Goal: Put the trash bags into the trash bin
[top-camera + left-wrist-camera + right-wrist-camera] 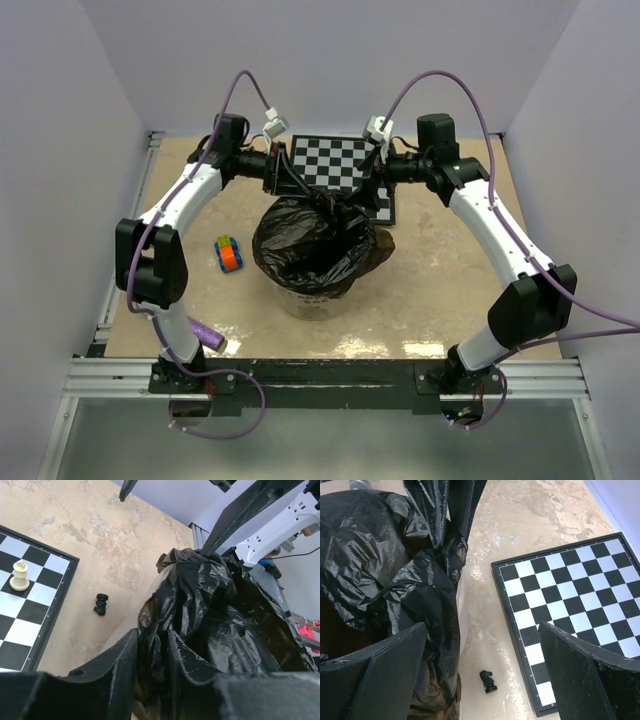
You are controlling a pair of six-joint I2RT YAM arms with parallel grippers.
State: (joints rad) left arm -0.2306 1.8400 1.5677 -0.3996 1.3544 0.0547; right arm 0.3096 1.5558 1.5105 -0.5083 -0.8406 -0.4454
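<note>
Bag draped over bin at table centre, film bunched up at its 12 o'clock rim; left gripper narrow, pinched on that bunch; right gripper spread wide at 1 o'clock, one finger against the film; board just beyond at 12; black chess piece between board and bin; toy car at bin's 9.

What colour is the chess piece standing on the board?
The upright chess piece is cream-white, clearest in the left wrist view.
</note>
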